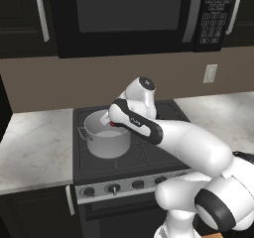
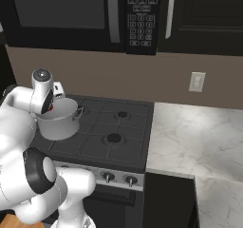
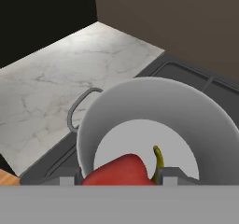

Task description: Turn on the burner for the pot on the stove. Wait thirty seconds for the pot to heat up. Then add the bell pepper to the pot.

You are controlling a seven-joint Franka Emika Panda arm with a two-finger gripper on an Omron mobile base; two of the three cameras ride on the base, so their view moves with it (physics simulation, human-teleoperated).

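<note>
Reaching forward from the base, the white arm bent at the elbow over the black gas stove (image 1: pixel 149 155) | large silver-grey metal stockpot (image 1: pixel 106 138) sat on front-left burner | gripper (image 3: pixel 119 178) hung above pot's mouth, jaws clamped on small red bell pepper (image 3: pixel 121 171) | dark microwave (image 1: pixel 129 14) overhead, keypad writing unreadable | marble counters (image 1: pixel 34 143) either side

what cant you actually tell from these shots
- Gripper: hand view, fingertips cut by the bottom edge; base views, forearm covers it.
- Bell pepper: hand view, lower part cut off; a red sliver beside the arm elsewhere.
- Stove knobs: too small to read settings.
- Pot: burner flame hidden beneath.
</note>
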